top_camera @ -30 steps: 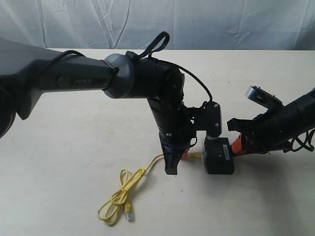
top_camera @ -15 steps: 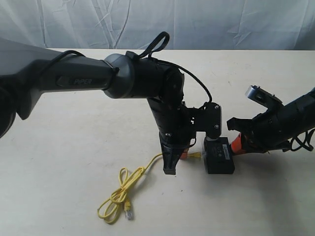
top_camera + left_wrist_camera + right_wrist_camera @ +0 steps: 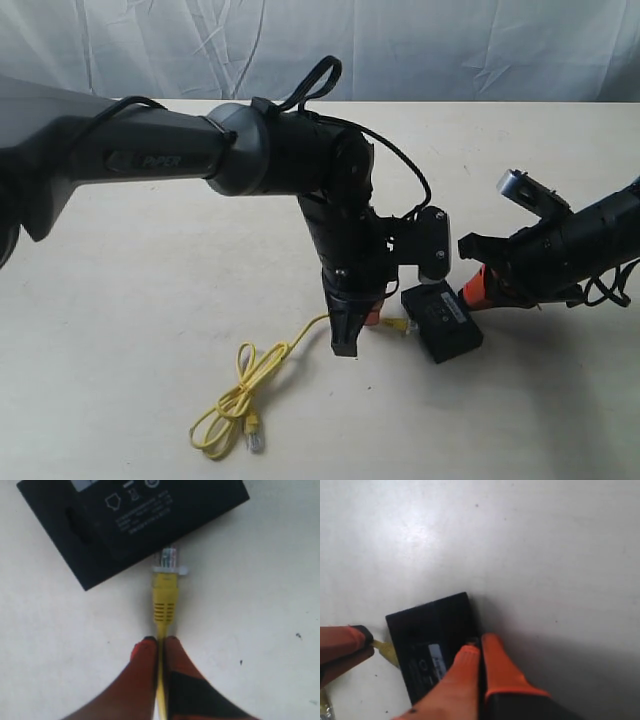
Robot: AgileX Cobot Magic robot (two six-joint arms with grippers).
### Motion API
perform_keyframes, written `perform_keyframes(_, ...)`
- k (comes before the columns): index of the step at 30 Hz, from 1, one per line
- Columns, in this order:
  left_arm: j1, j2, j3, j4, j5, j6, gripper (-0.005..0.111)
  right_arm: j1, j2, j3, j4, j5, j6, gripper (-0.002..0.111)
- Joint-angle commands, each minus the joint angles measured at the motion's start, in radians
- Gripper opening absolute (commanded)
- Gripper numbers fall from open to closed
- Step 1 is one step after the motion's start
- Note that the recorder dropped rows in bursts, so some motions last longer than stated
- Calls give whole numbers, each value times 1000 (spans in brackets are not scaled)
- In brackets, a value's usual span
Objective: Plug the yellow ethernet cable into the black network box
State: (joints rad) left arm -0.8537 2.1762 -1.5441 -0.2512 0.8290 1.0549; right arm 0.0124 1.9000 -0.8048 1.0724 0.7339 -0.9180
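Yellow cable (image 3: pixel 165 592), black box (image 3: pixel 60 510) with white markings (image 3: pixel 142 517), cream table (image 3: pixel 120 300)

A pale cream table (image 3: pixel 120 330) is stretching out flat on every side of the left gripper (image 3: pixel 358 330), its matte top showing a few tiny dark specks. Well beyond that gripper, past the table's far edge, a creased white cloth (image 3: pixel 450 45) is hanging as a backdrop across the whole width. Soft light is casting blurred shadows on the tabletop beneath the gripper. A mild sheen is showing ahead of the right gripper (image 3: pixel 480 642).
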Motion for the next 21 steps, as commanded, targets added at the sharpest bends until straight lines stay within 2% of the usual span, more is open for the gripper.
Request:
perform_keyframes(1, -4, -14, -6, -28, 2, -64, 0, 2, 2, 2, 9, 19, 17, -1)
perform_keyframes(21, -4, -14, -6, -28, 34, -163, 0, 0, 2, 2, -46, -64, 130, -1)
